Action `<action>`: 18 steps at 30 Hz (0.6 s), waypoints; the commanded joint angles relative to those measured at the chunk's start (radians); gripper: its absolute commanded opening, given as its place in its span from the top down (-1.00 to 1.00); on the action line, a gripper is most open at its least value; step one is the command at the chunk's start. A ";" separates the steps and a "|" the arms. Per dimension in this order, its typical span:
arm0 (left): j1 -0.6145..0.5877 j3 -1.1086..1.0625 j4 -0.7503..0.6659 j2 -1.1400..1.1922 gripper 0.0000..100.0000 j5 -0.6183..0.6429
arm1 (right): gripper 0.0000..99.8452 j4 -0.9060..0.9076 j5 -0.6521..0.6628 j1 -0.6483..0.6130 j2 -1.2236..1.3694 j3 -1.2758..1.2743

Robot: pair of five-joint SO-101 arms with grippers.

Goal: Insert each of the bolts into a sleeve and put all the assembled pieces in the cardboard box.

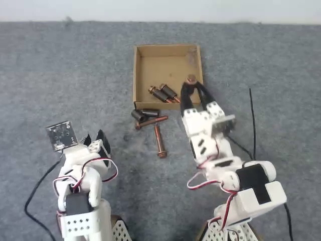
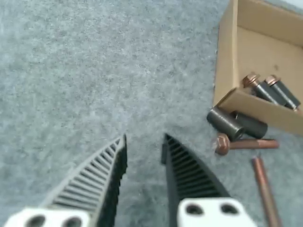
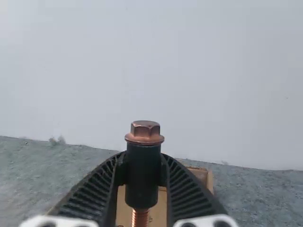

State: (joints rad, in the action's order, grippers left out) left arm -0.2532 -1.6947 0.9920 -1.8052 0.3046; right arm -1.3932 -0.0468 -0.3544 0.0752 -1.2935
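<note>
Both arms are running white printed shells, same build on the left arm [image 1: 80, 196] and the right arm [image 1: 225, 165]. Black servo blocks [image 1: 253, 182] are sitting inside the white brackets. The left gripper [image 2: 145, 138] and the right gripper [image 3: 142, 158] are wearing black tapered fingers [image 2: 189, 179] with ribbed inner faces, fixed to white mounts showing paired screw holes [image 2: 208, 208]. Red and white wire loops [image 1: 113, 170] are looping off the joints on both arms. Thin black cables [image 1: 252, 120] are trailing away from each arm. A bare grey camera board [image 1: 61, 135] is riding on the left wrist. The white base plates [image 1: 83, 224] at the near edge are showing grids of small holes.
</note>
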 commanded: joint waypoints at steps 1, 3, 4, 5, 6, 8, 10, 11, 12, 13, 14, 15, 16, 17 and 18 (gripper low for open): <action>-0.002 0.010 0.009 -0.008 0.97 -0.037 | 0.99 0.199 -0.002 0.016 -0.008 0.212; -0.002 0.010 0.009 -0.008 0.97 -0.037 | 0.99 0.292 -0.002 0.016 -0.008 0.279; -0.002 0.010 0.011 -0.008 0.97 -0.037 | 0.99 0.343 -0.002 0.016 -0.008 0.313; -0.002 0.010 0.011 -0.008 0.98 -0.037 | 0.99 0.398 -0.002 0.016 -0.008 0.347; -0.002 0.010 0.011 -0.008 0.98 -0.037 | 0.99 0.456 -0.002 0.016 -0.008 0.381; -0.002 0.010 0.012 -0.008 0.98 -0.037 | 0.99 0.590 -0.002 0.016 -0.008 0.443; -0.002 0.010 0.012 -0.008 0.98 -0.037 | 0.99 0.736 -0.002 0.016 -0.008 0.505; -0.002 0.010 0.014 -0.008 0.98 -0.037 | 0.99 0.811 -0.002 0.016 -0.008 0.534; -0.002 0.010 0.014 -0.008 0.98 -0.037 | 0.99 0.886 -0.002 0.016 -0.008 0.563; -0.002 0.010 0.014 -0.008 0.98 -0.037 | 0.99 0.958 -0.002 0.016 -0.008 0.591; -0.002 0.010 0.014 -0.008 0.98 -0.037 | 0.99 1.027 -0.002 0.016 -0.007 0.618; -0.002 0.010 0.014 -0.008 0.98 -0.037 | 0.99 1.095 -0.002 0.016 -0.007 0.646; -0.003 0.010 0.014 -0.008 0.98 -0.037 | 0.99 1.156 -0.002 0.016 -0.007 0.674; -0.003 0.010 0.014 -0.008 0.98 -0.037 | 0.99 1.213 -0.002 0.016 -0.007 0.700; -0.003 0.010 0.014 -0.008 0.98 -0.037 | 0.99 1.264 0.000 0.016 -0.007 0.723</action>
State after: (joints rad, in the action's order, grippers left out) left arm -0.2516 -1.6947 0.9996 -1.8052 0.2785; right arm -0.3376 -0.0468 -0.3544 0.0767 -0.7227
